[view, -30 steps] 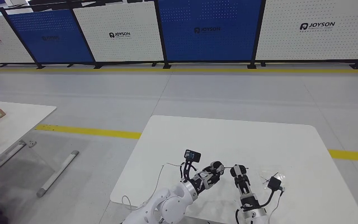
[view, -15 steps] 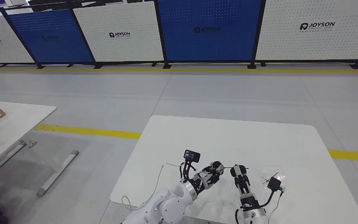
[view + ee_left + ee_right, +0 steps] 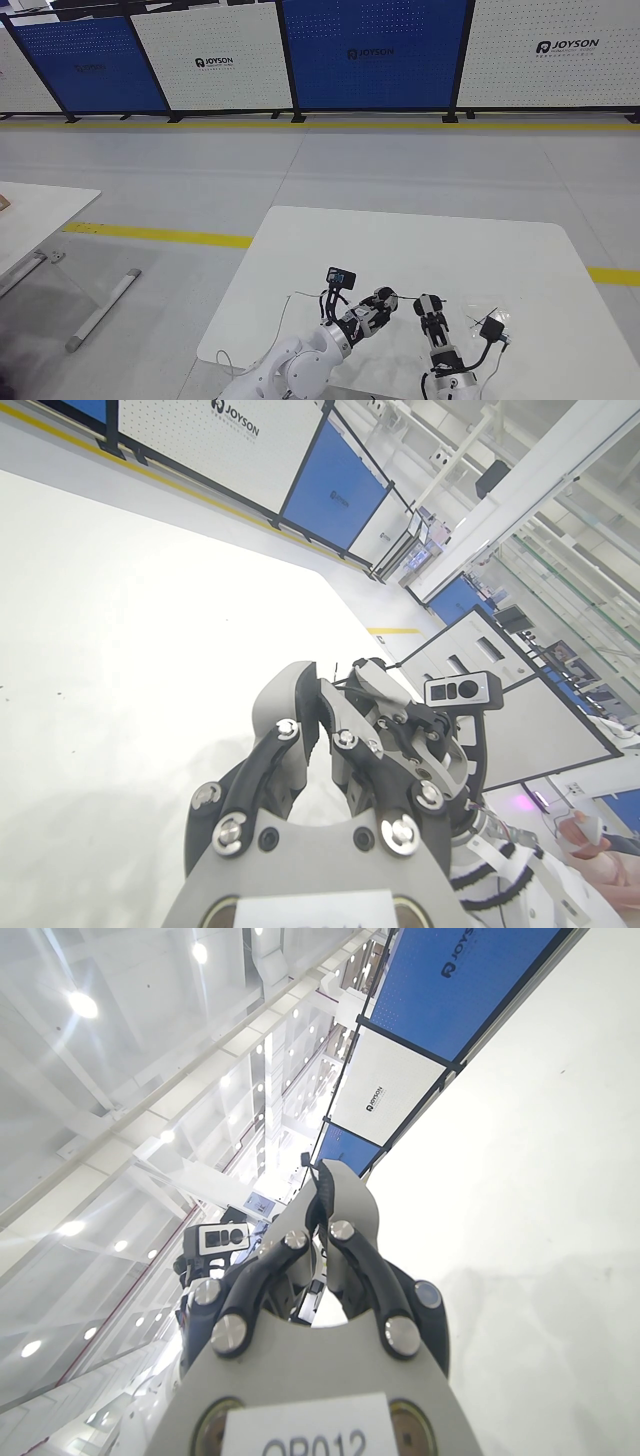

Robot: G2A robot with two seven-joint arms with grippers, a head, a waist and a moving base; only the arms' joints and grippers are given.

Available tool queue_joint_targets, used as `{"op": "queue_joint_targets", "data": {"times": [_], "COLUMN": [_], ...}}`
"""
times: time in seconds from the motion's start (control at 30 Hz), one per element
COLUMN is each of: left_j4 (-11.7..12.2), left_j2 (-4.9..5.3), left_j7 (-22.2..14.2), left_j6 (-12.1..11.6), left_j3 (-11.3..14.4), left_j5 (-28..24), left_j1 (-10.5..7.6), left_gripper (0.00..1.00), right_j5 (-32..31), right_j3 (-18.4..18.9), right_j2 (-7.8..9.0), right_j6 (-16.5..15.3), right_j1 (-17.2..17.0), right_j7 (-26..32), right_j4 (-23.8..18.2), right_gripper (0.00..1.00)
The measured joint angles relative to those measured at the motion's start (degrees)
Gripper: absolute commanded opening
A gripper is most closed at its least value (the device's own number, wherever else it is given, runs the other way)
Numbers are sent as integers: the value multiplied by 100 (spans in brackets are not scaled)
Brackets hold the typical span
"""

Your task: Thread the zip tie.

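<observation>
Left claw (image 3: 389,296) nudged leftward, white table (image 3: 420,240), blue-white panels (image 3: 375,50)

Top looks down — wrist cameras close, sharing the table (image 3: 420,250).

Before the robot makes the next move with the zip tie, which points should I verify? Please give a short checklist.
1. Grip of right claw on zip tie: ok, a dark end sticks out past its tips.
2. Grip of left claw: ok, shut, with a thin dark strand at its tips.
3. Both claws close together over the table: ok.
4. Tail lined up with the head: cannot tell, too small.
5. Tail passed through the head: cannot tell.
</observation>
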Motion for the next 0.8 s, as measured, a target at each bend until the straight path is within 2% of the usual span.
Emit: {"op": "queue_joint_targets", "data": {"times": [0.07,0.1,0.27,0.37,0.63,0.8], "left_j4": [-5,-10,-33,-55,-197,-199], "left_j2": [2,4,18,20,24,27], "left_j7": [0,-6,-73,-81,33,83], "left_j6": [-13,-23,-35,8,-15,-23], "left_j3": [-5,-5,32,101,109,71], "left_j5": [-3,6,227,447,498,458], "left_j1": [5,8,14,25,84,92], "left_gripper": [13,15,13,16,16,16], "right_j5": [1,3,15,24,-66,-137], "right_j3": [5,6,15,21,13,-20], "right_j2": [-3,-4,-10,-14,-26,-36], "right_j6": [0,0,0,4,98,128], "right_j1": [0,1,3,5,18,28], "right_j7": [-14,-16,-28,-27,-38,-47], "right_j4": [4,5,14,18,22,25], "right_gripper": [0,0,0,0,0,0]}}
